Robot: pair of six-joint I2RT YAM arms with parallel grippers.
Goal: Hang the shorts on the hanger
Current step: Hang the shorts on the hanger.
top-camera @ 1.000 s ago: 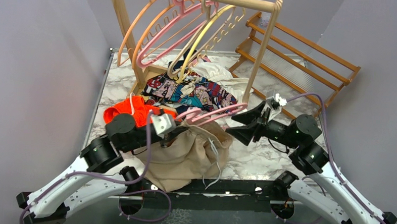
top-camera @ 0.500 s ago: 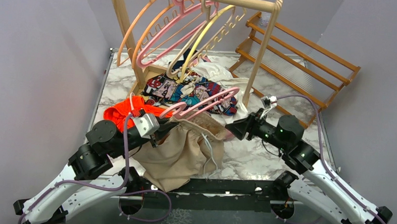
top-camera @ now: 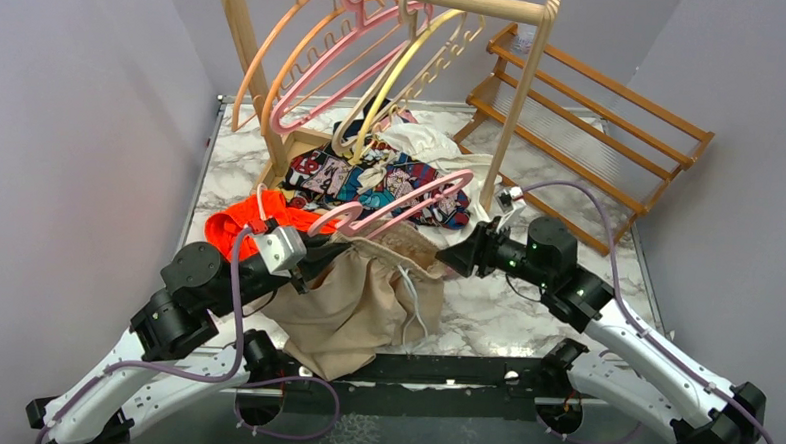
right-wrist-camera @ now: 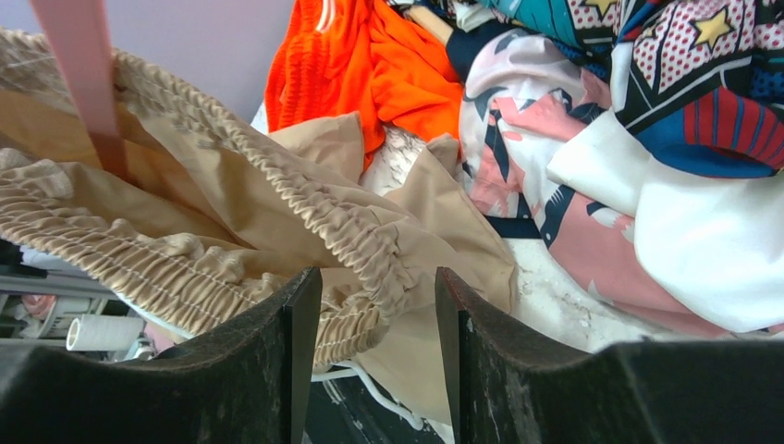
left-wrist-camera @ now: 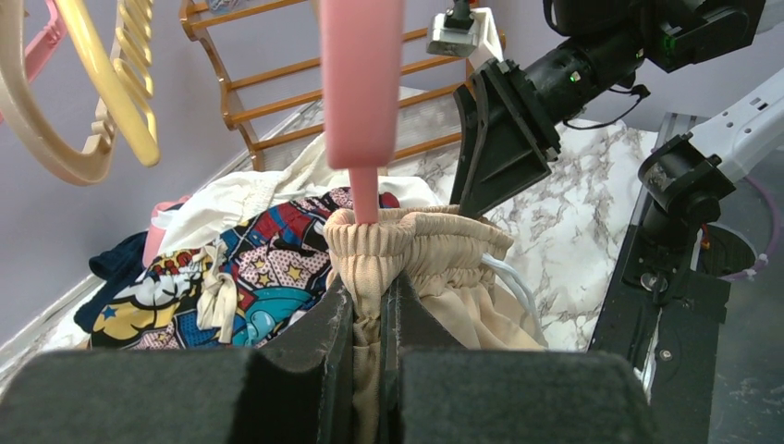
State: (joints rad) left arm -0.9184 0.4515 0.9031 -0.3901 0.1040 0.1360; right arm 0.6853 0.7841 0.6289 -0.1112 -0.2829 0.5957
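Marbled table [top-camera: 526, 298], near edge: our right gripper [right-wrist-camera: 377, 287] has closed in on the shorts [top-camera: 356, 300].

Nearest us, just left of the middle of the near edge, our left gripper [left-wrist-camera: 370, 301] stays pressed together on a fold of the gathered waistband [right-wrist-camera: 305, 208] and holds the shorts bunched up off the marble. One arm of the pink hanger [top-camera: 410, 198] runs down inside that waistband, beside the pinch. Since a second ago the hanger has tipped from a gentle to a steeper slant toward the far right. Our right gripper has slid left to the waistband's other side, where its jaws have narrowed but stay apart, straddling the elastic rim without clamping it. We judge one side threaded and the other arm yet to go in. Beyond lie the orange garment [top-camera: 259, 221], the comic-print cloth [top-camera: 411, 178] and the wooden rail [top-camera: 479, 1].
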